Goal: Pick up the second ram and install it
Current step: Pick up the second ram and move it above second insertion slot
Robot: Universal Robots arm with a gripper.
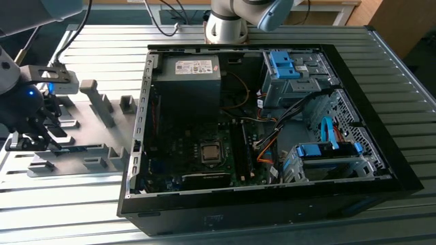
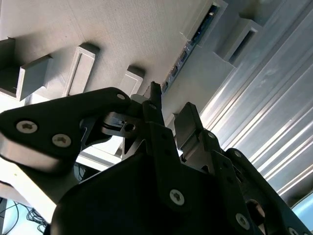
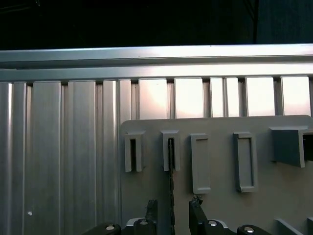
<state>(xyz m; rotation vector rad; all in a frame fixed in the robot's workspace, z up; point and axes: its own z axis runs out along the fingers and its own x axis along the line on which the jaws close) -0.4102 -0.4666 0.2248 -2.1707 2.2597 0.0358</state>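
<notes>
Your gripper point(image 3: 173, 208) is open; its two fingers point(image 3: 151, 210) stand apart with the second ram point(image 3: 171, 188) running through the gap between them. As far as the first wrist view lets you judge, neither finger touches the strip. The ram stands on its thin edge, not flat; its long axis runs straight away from the wrist, in line with the gap, so the fingers straddle it across its thickness at the near end. Its far end sits in a slotted grey holder block point(image 3: 170, 152), with a like block just beside it on one side and two empty rectangular blocks on the other; all of them rise from the grey holder plate point(image 3: 220, 210). Beyond the plate lies the slatted aluminium table point(image 3: 58, 147). In the exterior view all this sits at the left edge of the frame, about mid-height. The open computer case point(image 1: 272, 214) fills the centre and right, right beside the holder, with its motherboard point(image 1: 197, 138) facing up. Furthest off, at top centre, stands the arm's base point(image 1: 228, 23).
</notes>
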